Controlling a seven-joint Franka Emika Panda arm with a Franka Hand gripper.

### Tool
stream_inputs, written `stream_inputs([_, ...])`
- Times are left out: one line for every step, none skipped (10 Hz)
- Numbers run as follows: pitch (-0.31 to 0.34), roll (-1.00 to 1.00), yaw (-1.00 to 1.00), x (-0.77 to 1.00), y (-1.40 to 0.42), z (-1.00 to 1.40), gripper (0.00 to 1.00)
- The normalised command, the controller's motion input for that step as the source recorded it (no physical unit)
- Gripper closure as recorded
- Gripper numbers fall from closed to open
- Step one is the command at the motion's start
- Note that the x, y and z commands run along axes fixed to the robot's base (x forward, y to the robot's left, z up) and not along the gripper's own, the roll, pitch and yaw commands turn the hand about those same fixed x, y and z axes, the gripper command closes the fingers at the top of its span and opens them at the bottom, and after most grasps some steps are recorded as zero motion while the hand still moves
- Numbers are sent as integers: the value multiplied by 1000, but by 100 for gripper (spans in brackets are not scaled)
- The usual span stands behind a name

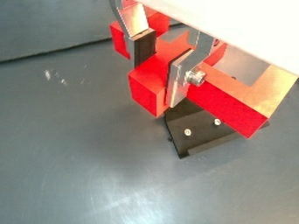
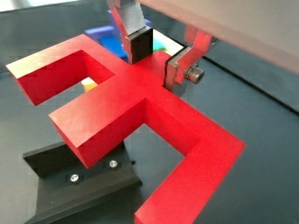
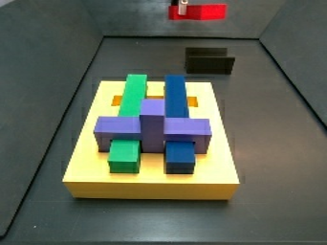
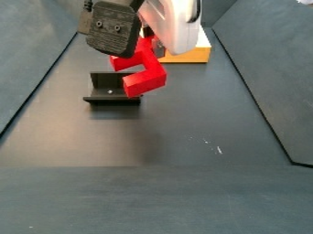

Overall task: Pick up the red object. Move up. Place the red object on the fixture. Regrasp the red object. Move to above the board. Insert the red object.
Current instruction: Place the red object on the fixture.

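Observation:
My gripper (image 1: 160,63) is shut on the red object (image 1: 149,87), its silver fingers (image 2: 177,73) clamping the short stub at the crossbar's middle. In both wrist views the piece hangs in the air over the fixture (image 1: 198,133), a dark bracket with two screws (image 2: 79,180). In a side view the red object (image 4: 139,72) is tilted, just above and beside the fixture (image 4: 112,92), under the gripper (image 4: 137,50). The other fixed camera shows the red object (image 3: 202,11) high over the fixture (image 3: 211,61). The board (image 3: 151,177), a yellow slab with green, blue and purple bars, lies apart from them.
The dark floor is walled by low grey sides (image 3: 292,86). A corner of the board (image 4: 192,55) shows behind the gripper. Blue and yellow parts of the board (image 2: 107,38) peek out past the red piece.

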Motion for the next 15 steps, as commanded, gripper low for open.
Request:
stream_inputs([666, -94, 371, 514, -117, 177, 100])
stream_inputs([600, -163, 426, 480, -123, 163, 100])
stream_inputs([586, -94, 471, 446, -126, 206, 100])
stream_inputs([617, -74, 474, 411, -94, 223, 100])
stream_inputs([617, -80, 474, 414, -103, 211, 100])
stream_inputs([609, -100, 477, 420, -114, 194, 100])
stream_inputs([631, -17, 483, 397, -60, 203, 100])
stream_inputs([629, -14, 480, 417, -60, 154, 100])
stream_inputs([617, -34, 489, 417, -77, 117, 100])
stream_inputs([569, -71, 531, 383, -111, 49, 100])
stream_inputs([529, -91, 557, 383, -140, 0, 100])
stream_inputs([534, -140, 477, 463, -94, 0, 100])
stream_inputs([503, -189, 503, 417, -94, 0, 100])
stream_inputs([440, -260, 537, 334, -66, 0, 100])
stream_inputs([417, -260, 506, 403, -66, -17, 100])
